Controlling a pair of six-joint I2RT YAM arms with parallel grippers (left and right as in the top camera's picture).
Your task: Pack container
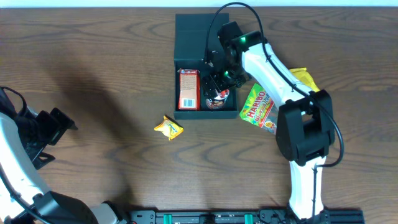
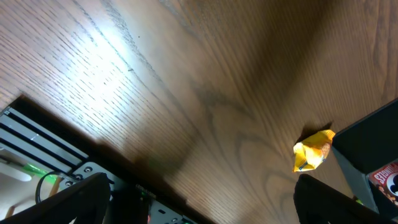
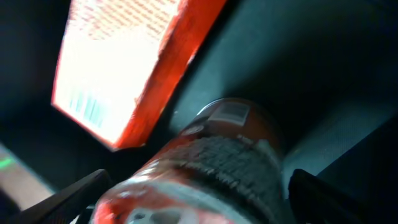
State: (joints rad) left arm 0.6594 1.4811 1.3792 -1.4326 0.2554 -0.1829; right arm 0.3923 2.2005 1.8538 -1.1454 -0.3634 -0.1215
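The container [image 1: 189,28], a dark teal box with its flap lid folded back, lies at the table's far centre. Inside it a red-and-white carton [image 1: 188,89] lies on the left and a red snack pack with a dark band [image 1: 217,99] on the right. My right gripper [image 1: 219,84] hangs over that pack. In the right wrist view its jaws stand open [image 3: 205,199] on either side of the pack [image 3: 211,168], with a gap by the right finger [image 3: 329,199]. The carton [image 3: 124,62] lies beside it. My left gripper [image 1: 53,130] waits open and empty at the left edge.
A small yellow packet [image 1: 168,127] lies on the wood just in front of the container, also in the left wrist view [image 2: 313,150]. A green Haribo bag [image 1: 258,107] and a yellow bag [image 1: 301,76] lie right of the box, under my right arm.
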